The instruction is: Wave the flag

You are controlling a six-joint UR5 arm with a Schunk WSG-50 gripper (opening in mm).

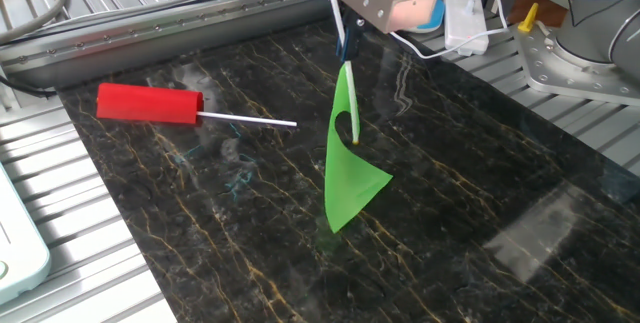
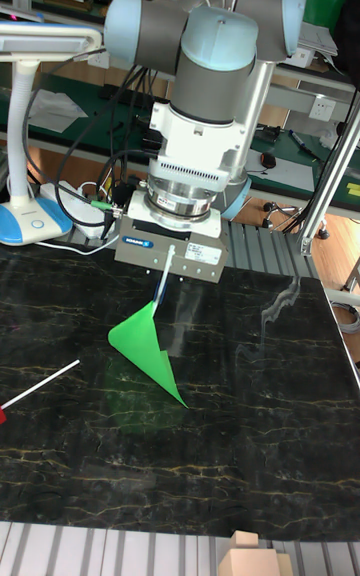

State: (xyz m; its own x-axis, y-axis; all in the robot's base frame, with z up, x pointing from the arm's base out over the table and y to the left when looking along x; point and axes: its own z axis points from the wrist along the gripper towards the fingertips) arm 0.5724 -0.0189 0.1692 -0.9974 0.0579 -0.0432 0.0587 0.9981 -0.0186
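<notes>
I see my tool point(image 1: 343, 51) hanging over the back part of the dark counter point(image 1: 480, 193). It pinches the thin white stick of the flag point(image 1: 347, 168) near the middle. The green cloth hangs down below the tool, above the counter, and folds to a point near the stone. I cannot tell if that point touches the counter. In the tall fixed view the flag point(image 2: 148, 341) spreads out under the tool point(image 2: 167, 271) like a small green sail. The red rolled flag point(image 1: 150, 103) lies flat on the counter, well apart from the green flag, on its far left side. Its white stick points toward the green flag.
</notes>
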